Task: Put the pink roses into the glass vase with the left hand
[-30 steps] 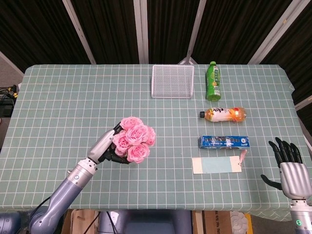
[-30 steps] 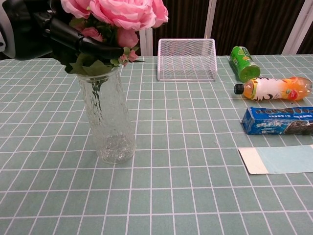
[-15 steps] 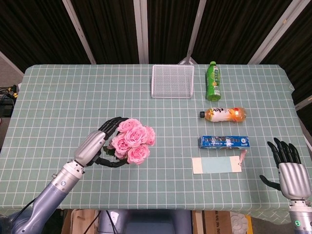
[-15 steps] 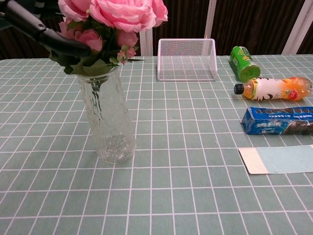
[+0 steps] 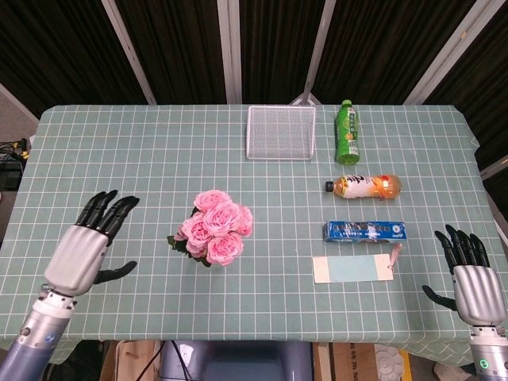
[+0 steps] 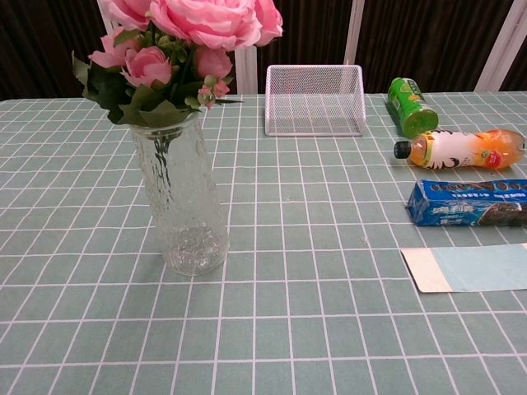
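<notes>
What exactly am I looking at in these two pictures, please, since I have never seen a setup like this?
A two-armed robot with humanlike hands sits at a table. One camera looks down from its head, the other forward from its chest. The left hand and right hand are both open, holding nothing. The pink roses stand in the glass vase. Also lying there: a wire basket, a green bottle, an orange bottle, a blue packet and a pale card.
</notes>
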Tool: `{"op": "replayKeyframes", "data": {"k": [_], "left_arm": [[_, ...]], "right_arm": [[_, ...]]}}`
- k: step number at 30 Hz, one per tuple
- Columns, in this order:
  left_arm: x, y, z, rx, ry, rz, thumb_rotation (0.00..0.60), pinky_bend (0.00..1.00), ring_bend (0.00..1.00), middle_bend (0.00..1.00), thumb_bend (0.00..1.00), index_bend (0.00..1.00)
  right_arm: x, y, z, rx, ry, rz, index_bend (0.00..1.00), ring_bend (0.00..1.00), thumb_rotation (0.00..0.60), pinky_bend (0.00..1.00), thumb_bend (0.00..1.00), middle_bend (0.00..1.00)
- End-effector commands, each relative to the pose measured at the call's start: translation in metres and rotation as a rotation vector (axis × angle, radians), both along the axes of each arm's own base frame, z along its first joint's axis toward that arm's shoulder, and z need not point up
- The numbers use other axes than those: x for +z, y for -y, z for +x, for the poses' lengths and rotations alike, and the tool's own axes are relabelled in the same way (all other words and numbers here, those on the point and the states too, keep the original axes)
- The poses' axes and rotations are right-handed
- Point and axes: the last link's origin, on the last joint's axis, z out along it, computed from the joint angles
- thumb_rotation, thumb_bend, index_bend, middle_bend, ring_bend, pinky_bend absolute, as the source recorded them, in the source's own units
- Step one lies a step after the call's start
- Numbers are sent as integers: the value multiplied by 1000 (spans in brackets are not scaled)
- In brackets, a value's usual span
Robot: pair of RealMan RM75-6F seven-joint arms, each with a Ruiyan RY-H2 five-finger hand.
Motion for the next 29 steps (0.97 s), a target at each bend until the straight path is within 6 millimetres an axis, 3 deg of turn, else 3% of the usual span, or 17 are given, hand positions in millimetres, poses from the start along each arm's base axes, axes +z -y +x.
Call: {"op": "replayKeyframes", "data": {"k": [1,5,9,18,29], "left_arm": [[5,32,-65,137,-120,154,600,51,0,105,166,108],[6,48,-109,258,-78,215,600,52,0,104,167,132],[6,54,-137,301,1,248,600,51,0,104,168,140],[1,52,-141,272,48,237,600,51,0,104,170,141],[10,43,-152,328,44,254,600,51,0,104,170,147]], "right_arm": [[0,0,0,1,0,4,99,1,600,0,154,36],[-2,0,1,9,-3,11,99,0,600,0,154,36],[-3,-1,3,21,-8,18,99,0,600,0,155,36],[1,-3,5,38,-10,0,99,0,600,0,154,36],[4,-3,5,34,1,-2,99,0,600,0,154,36]]}}
